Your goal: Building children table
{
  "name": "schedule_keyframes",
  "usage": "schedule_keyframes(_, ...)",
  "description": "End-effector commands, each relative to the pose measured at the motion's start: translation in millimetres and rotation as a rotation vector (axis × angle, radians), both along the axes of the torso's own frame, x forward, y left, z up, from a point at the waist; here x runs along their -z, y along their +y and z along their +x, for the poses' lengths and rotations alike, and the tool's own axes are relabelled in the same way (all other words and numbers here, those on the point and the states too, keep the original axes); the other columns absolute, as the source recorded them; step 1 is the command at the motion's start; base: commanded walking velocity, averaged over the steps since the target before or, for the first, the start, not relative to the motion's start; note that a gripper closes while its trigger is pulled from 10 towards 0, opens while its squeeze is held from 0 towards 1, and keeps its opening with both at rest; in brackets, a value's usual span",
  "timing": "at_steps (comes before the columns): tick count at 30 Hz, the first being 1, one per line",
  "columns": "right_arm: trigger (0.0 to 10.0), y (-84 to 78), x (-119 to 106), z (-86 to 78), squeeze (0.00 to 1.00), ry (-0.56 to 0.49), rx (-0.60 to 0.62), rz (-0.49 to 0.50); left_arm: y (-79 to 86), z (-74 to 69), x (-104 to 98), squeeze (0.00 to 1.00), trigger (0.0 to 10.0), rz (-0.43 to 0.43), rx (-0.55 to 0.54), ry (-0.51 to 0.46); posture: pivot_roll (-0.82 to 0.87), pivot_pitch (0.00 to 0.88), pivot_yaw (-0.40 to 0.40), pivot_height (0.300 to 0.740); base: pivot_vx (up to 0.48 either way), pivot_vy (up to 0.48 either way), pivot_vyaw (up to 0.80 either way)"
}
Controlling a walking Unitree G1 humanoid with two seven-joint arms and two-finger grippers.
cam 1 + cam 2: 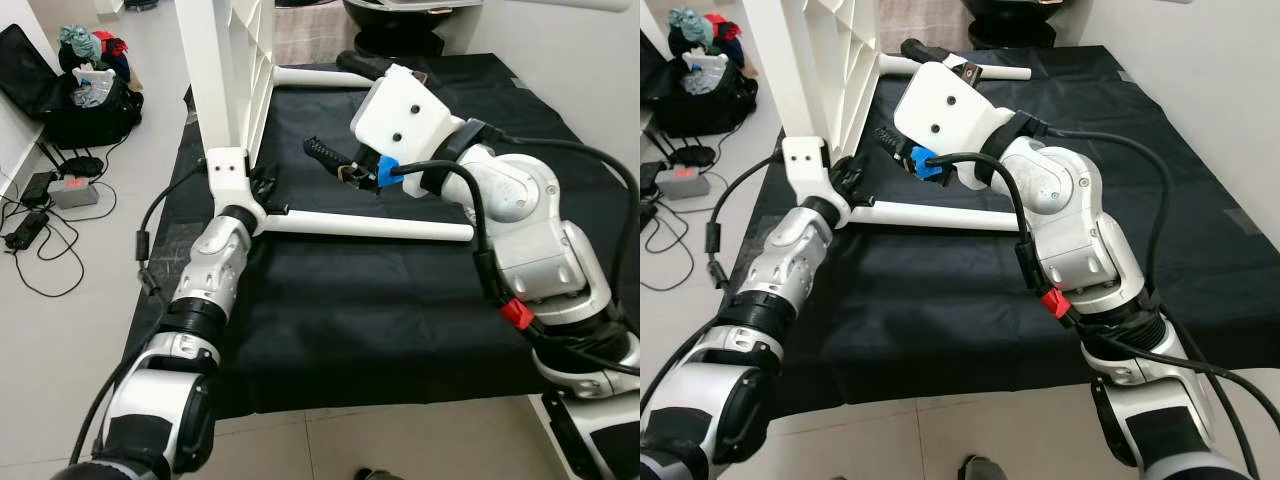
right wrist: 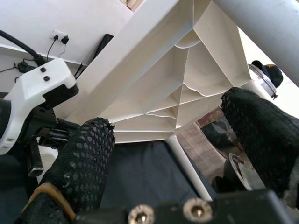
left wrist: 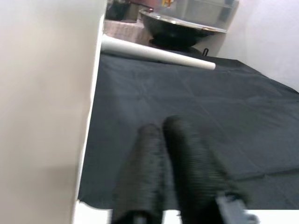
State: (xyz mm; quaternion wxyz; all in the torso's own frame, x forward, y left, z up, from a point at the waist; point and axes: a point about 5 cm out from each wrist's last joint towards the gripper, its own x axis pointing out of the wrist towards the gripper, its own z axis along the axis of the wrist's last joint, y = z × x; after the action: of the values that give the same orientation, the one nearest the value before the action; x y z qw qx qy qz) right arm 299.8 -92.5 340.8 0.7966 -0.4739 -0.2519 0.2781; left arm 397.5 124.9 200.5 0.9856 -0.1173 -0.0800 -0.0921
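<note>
Left end effector (image 1: 262, 196) sits left of centre in the head view, its fingers (image 3: 177, 158) pressed together with no gap that I can see; it rests at the joint where the near table leg (image 1: 370, 227) meets the white tabletop (image 1: 225, 75). That tabletop stands on its edge at the upper left of the frame, on the black cloth (image 1: 340, 320) spread over the work table. My right end effector (image 1: 322, 152) hangs in the upper middle, just above the near leg and beside the tabletop's underside, with its fingers (image 2: 86, 163) spread wide and nothing between them. Through its wrist camera I see the ribbed underside of the tabletop (image 2: 187, 79) straight ahead. A second leg (image 1: 315, 77) lies along the cloth farther back, near the top of the frame. A black bag (image 1: 85, 105) and some cables (image 1: 35, 235) sit off the cloth at the left edge.

I judge I am in the leg-fitting step: one leg seems socketed, though I cannot tell how firmly. Next I would close the right end effector round the near leg and twist or press it home, while the left steadies the corner.
</note>
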Motion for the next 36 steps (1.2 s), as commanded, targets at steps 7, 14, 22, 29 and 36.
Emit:
schedule_keyframes(7, 10.0, -3.9, -13, -4.7, 0.0, -0.045, 0.005, -0.01, 3.7, 2.8, 6, 0.0, 7.5, -0.02, 0.014, 0.029, -0.19, 0.188, 0.003, 0.74, 0.0, 0.0, 0.0)
schedule_keyframes(14, 10.0, -45.1, -65, 4.0, 0.0, -0.253, 0.176, 0.071, 16.7, 0.3, 18, 0.0, 10.0, -0.045, -0.056, 0.045, -0.21, 0.222, -0.014, 0.74, 0.0, 0.0, 0.0)
schedule_keyframes(22, 10.0, -58.7, -98, 3.3, 0.0, -0.41, 0.261, 0.138, 27.6, -0.7, 17, 0.0, 10.0, -0.075, -0.099, 0.02, -0.2, 0.224, -0.018, 0.74, 0.0, 0.0, 0.0)
schedule_keyframes(29, 10.0, -60.4, -84, 19.2, 0.0, -0.364, 0.329, 0.039, 28.9, 0.3, 13, 0.0, 10.0, -0.088, -0.11, 0.002, -0.2, 0.211, -0.02, 0.74, 0.0, 0.0, 0.0)
schedule_keyframes(36, 10.0, -63.7, -82, 29.0, 0.0, -0.365, 0.409, 0.0, 29.1, 1.5, 8, 0.0, 10.0, -0.1, -0.113, -0.016, -0.2, 0.208, -0.023, 0.74, 0.0, 0.0, 0.0)
